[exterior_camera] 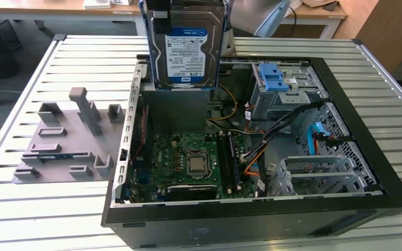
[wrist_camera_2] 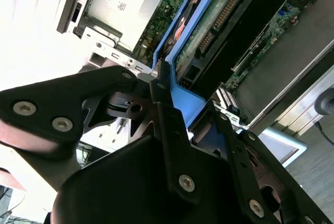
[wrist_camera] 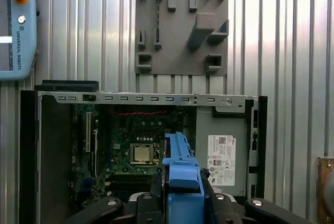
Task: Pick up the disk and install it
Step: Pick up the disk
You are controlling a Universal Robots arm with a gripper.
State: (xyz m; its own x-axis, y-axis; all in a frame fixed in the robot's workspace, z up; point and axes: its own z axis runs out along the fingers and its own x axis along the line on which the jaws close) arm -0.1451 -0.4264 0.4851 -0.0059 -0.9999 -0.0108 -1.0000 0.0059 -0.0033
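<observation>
disk [exterior_camera: 185, 47] in hand [wrist_camera_2: 169, 98], clear above open case [exterior_camera: 368, 201]

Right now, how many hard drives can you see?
1: the disk, held by the gripper, hangs above the open computer case. More may be hidden inside it.

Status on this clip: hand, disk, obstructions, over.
Hand shut on disk, at its blue rail. Held upright above open case, not installed. Loose cables lie across interior beside drive cage.
</observation>
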